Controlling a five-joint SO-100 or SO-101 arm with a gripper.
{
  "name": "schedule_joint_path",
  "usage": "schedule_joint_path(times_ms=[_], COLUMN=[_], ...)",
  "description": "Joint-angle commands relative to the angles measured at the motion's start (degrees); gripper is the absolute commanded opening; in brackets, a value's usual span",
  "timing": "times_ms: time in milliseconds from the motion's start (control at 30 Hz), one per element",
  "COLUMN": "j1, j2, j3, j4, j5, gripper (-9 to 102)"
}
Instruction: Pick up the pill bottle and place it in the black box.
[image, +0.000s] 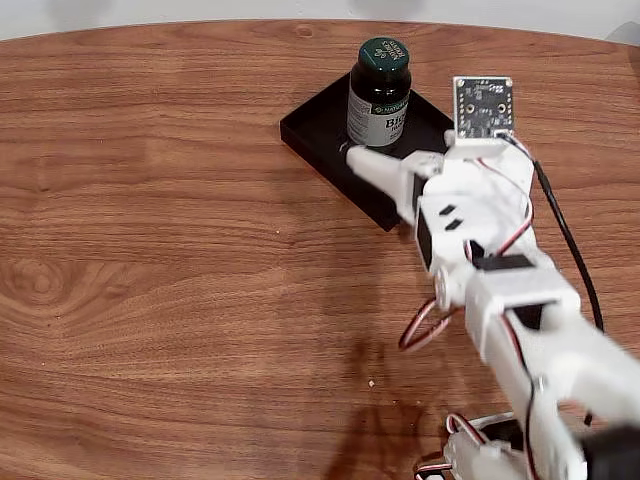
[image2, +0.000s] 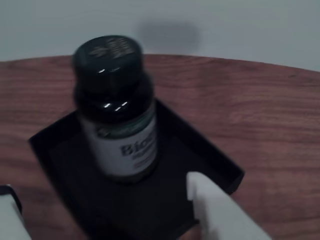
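Note:
The pill bottle (image: 379, 92), dark green with a white-and-green label, stands upright inside the black box (image: 318, 128) at the far middle of the table. My white gripper (image: 402, 148) is open just in front of the bottle, over the box's near corner, with one finger (image: 372, 164) stretched toward the bottle's base. In the wrist view the pill bottle (image2: 118, 115) is upright in the black box (image2: 210, 160). The gripper (image2: 100, 192) has fingertips (image2: 212, 207) far apart at the bottom edge, apart from the bottle.
A small circuit board (image: 483, 105) rides on the arm just right of the box. A black cable (image: 570, 235) and red wires (image: 425, 330) trail along the arm at the right. Bare wooden table (image: 170, 260) spreads to the left and front.

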Motion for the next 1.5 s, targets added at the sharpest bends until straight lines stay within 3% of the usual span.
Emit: schedule_joint_path(times_ms=[0,633,1000,1467], j1=[-1.76,4.22,5.71,7.65], j2=[16.08,50.98,59.68,64.78], j3=[2.64,18.90,18.90,18.98], j4=[12.04,57.39,79.19,99.40], j5=[-1.05,-2.72,-3.43,-4.57], gripper=[39,35,33,9])
